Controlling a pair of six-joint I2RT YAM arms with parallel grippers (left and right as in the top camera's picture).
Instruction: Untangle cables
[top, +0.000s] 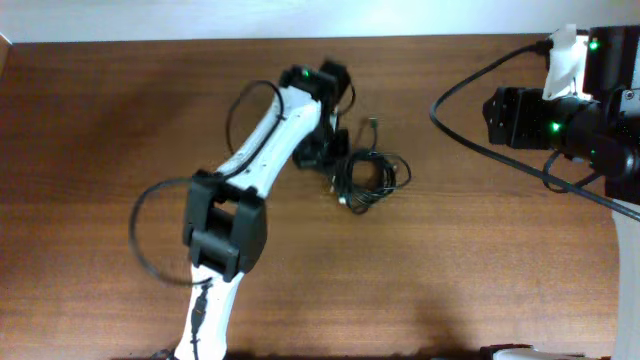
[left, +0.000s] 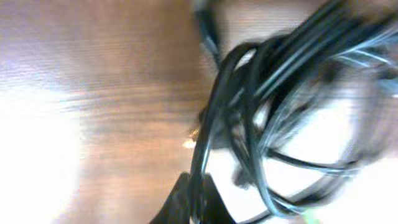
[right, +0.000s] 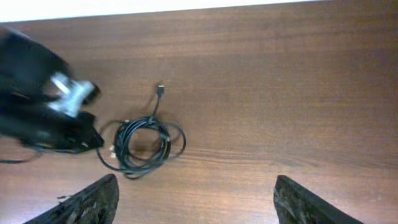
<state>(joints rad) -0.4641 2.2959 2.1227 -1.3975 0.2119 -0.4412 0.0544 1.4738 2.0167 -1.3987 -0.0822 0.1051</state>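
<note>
The cables (top: 368, 177) lie as one black coiled bundle in the middle of the table, with a plug end (top: 372, 124) sticking out toward the back. My left gripper (top: 335, 168) is at the bundle's left edge. In the left wrist view the left gripper (left: 196, 208) is shut on a cable strand (left: 205, 149), and the blurred loops (left: 280, 112) spread out beyond it. The right wrist view shows the cables (right: 143, 143) far ahead on the left. My right gripper (right: 196, 202) is open, with only bare wood between its fingers (right: 93, 199).
The right arm (top: 560, 115) stands at the table's far right edge, with thick black wiring (top: 470, 90) looping from it. The left arm (top: 240, 190) slants from the front edge toward the bundle, and its own wiring loop (top: 140, 235) hangs to its left.
</note>
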